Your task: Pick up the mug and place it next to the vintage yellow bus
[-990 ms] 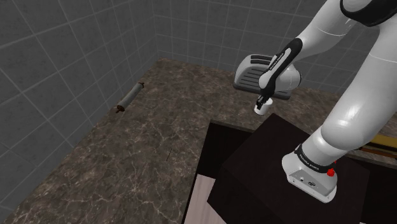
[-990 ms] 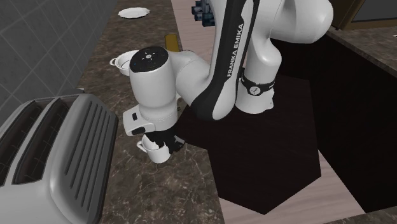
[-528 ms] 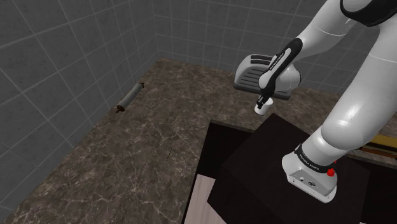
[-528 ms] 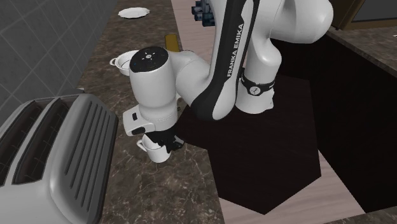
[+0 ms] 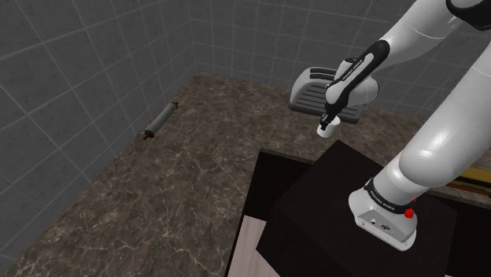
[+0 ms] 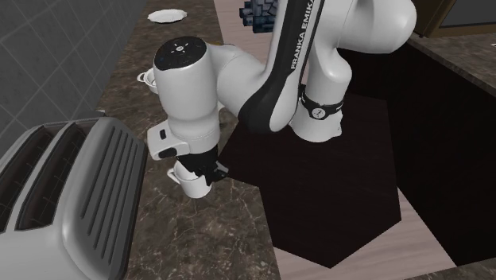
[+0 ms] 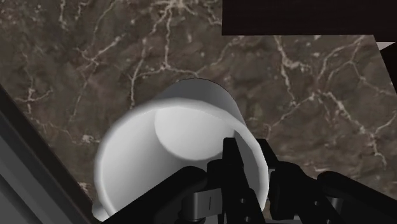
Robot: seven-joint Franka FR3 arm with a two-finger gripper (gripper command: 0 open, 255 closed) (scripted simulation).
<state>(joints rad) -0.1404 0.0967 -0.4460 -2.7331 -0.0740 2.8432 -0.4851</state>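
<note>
A plain white mug [image 7: 172,146] hangs tilted just above the dark marbled counter [image 7: 318,83], beside the toaster. My black gripper [image 7: 251,168] is shut on its rim, one finger [image 7: 234,167] inside the cup and the other outside the wall. In the second exterior view the mug [image 6: 191,184] sits under the gripper [image 6: 203,170], its handle towards that view's left. In the shoulder view the mug [image 5: 323,131] shows below the gripper [image 5: 326,121]. A yellow strip, likely the bus [image 5: 474,175], peeks out behind the arm at that view's right edge.
A grey toaster [image 6: 63,191] stands close to the mug. My dark stand [image 5: 338,212] fills the counter's near side. Farther along lie a white bowl [image 6: 146,77] and a white plate [image 6: 167,15]. A rolling pin [image 5: 160,120] rests by the tiled wall.
The fingers have closed on the mug's rim, and the hand has since risen a little, lifting the mug off the counter.
</note>
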